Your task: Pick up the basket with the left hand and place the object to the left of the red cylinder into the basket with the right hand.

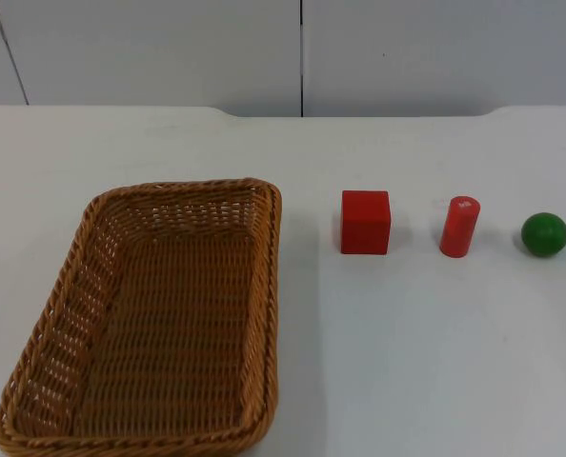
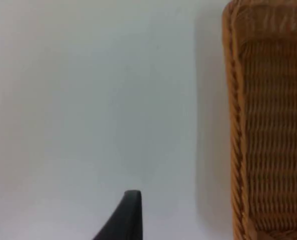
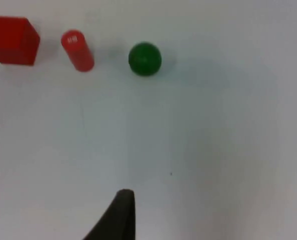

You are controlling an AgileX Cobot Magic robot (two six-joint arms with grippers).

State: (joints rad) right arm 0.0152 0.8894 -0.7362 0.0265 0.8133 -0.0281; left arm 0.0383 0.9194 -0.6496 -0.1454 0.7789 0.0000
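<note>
— Top view first: what's on the table?
— A wicker basket lies at the left, open side up, nothing inside it. To its right, in a row, sit a red cube, a red cylinder and a green ball. All three stand apart from each other and from the basket.
— So which one is left of the cylinder?
— The cube. It sits between the basket and the cylinder, resting flat on the table. The cylinder stands slightly tilted, with a pale mark on its top face.
— Where is the left gripper?
— Its wrist view has one black fingertip over bare table, with the basket's rim off to the side, not touched. Whether its fingers are spread or pressed together, I cannot tell.
— And the right gripper?
— One dark fingertip over bare table, well apart from the cube, cylinder and ball, which line up across from it. Again I cannot tell how the fingers stand. It holds nothing visible.
</note>
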